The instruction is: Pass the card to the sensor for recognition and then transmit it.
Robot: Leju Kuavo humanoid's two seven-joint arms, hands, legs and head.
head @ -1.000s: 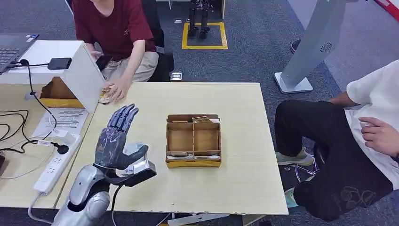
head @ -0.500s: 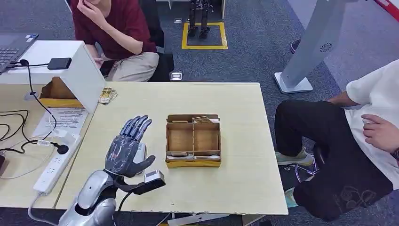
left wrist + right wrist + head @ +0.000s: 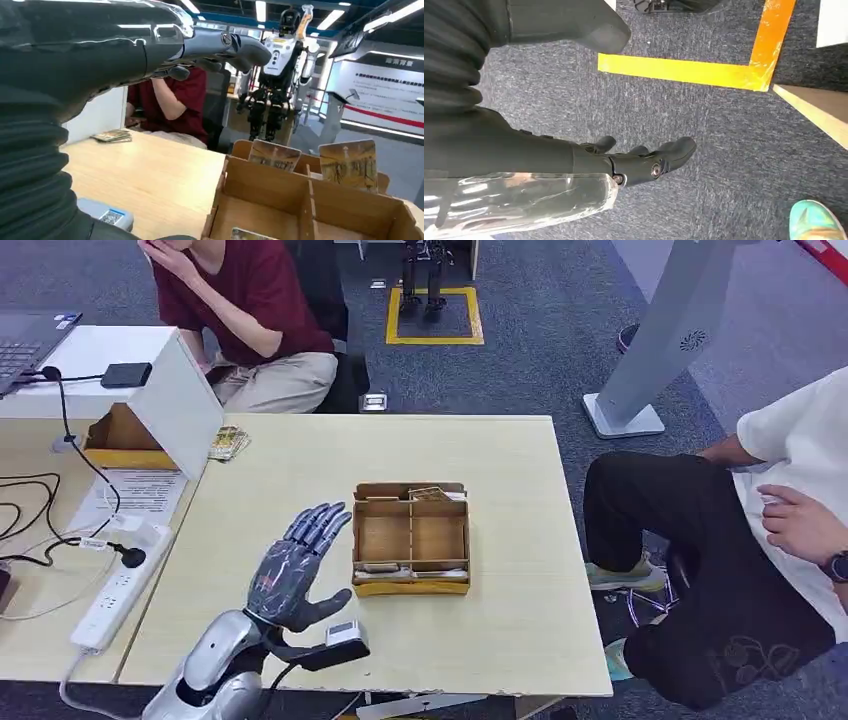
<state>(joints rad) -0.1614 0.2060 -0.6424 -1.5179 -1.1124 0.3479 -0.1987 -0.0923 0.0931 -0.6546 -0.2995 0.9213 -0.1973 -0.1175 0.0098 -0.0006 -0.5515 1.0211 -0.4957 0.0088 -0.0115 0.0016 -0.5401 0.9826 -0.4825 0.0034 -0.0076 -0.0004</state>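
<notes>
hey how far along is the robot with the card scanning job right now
Nothing looks done yet. The left robot hand hovers open and empty beside the brown cardboard divider box, where picture cards stand upright. The right robot hand hangs over the carpet. Picking a card, presenting it to the sensor and passing it on all remain.

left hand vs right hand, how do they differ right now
The left hand is raised over the wooden table, just beside the cardboard box; the right hand hangs low over the grey carpet. The left hand's fingers are stretched out and spread; the right hand's fingers lie closer together, slightly bent. Both are dark and hold nothing.
</notes>
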